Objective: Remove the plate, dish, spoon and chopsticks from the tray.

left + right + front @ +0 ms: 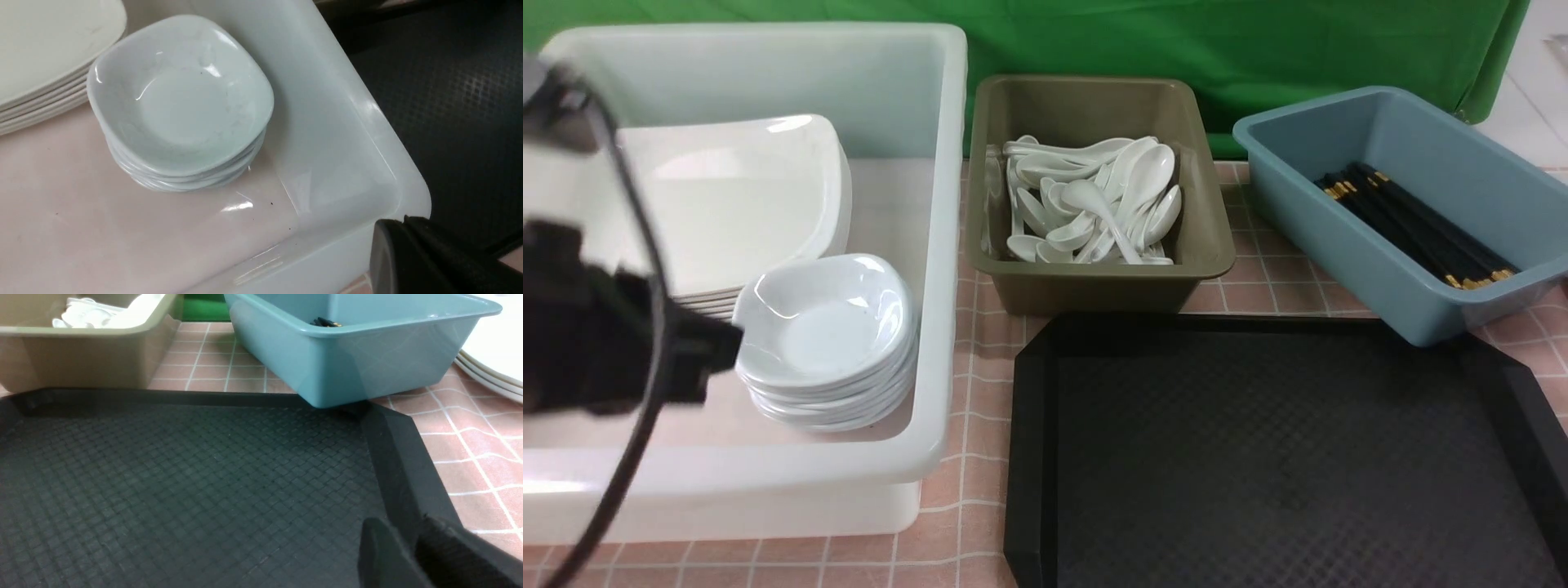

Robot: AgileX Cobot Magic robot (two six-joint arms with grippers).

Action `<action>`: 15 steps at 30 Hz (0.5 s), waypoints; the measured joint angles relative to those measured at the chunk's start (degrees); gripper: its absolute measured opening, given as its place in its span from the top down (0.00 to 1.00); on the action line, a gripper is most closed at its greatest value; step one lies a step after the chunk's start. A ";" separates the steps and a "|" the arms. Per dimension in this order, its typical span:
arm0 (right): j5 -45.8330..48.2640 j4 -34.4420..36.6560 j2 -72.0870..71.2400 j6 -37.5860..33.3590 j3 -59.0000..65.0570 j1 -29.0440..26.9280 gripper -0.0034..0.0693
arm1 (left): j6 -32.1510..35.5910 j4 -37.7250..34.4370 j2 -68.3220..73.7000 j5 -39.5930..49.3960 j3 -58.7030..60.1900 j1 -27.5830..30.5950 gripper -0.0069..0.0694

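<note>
In the big white plastic tub [931,245] to my left sits a stack of large glossy white square plates [735,196], and in front of it, toward me, a stack of small white rounded-square dishes [829,335]. The olive-brown plastic bin [1094,282] beside the tub holds a heap of white ceramic soup spoons [1094,204]. The blue-grey plastic bin [1380,269] farther right holds long thin black chopsticks with gold ends [1413,224]; one near corner of this bin overhangs the tray's rim. The flat black plastic tray [1282,457], cut-cornered, raised-rimmed and diamond-textured, lies nearest me with its surface bare. My left gripper [412,249] is clenched on nothing, above the tub's near corner. My right gripper [408,555] hovers over the tray's edge; its jaws stand part open.
</note>
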 joint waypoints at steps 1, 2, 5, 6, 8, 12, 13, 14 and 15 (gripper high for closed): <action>0.00 0.00 0.00 0.00 0.00 0.00 0.67 | 0.00 -0.90 -2.24 -3.45 3.38 0.00 0.91; 0.00 0.00 0.00 0.00 0.00 0.00 0.67 | 0.00 -1.11 -2.24 -4.16 4.07 0.00 0.91; 0.00 0.00 0.00 0.00 0.00 0.00 0.66 | -0.04 -5.48 -9.46 -18.38 14.76 0.00 0.91; 0.00 0.00 0.00 0.00 0.00 0.00 0.66 | -0.06 -6.33 -11.09 -22.30 17.31 0.00 0.91; 0.00 0.00 0.00 0.00 0.00 0.00 0.65 | -0.06 -6.92 -13.53 -28.70 21.40 0.00 0.91; 0.00 0.00 0.00 0.00 0.00 0.00 0.64 | -0.06 -7.27 -16.37 -37.61 26.00 0.00 0.91; 0.00 0.00 0.00 0.00 0.00 0.00 0.64 | -0.11 -6.61 -16.60 -38.55 27.06 0.00 0.91; 0.00 0.00 0.00 0.00 0.00 0.00 0.64 | -0.11 -5.56 -16.66 -39.02 27.75 0.00 0.91; 0.00 0.00 0.00 0.00 0.00 0.00 0.63 | -0.11 -4.16 -16.66 -39.37 28.25 0.00 0.91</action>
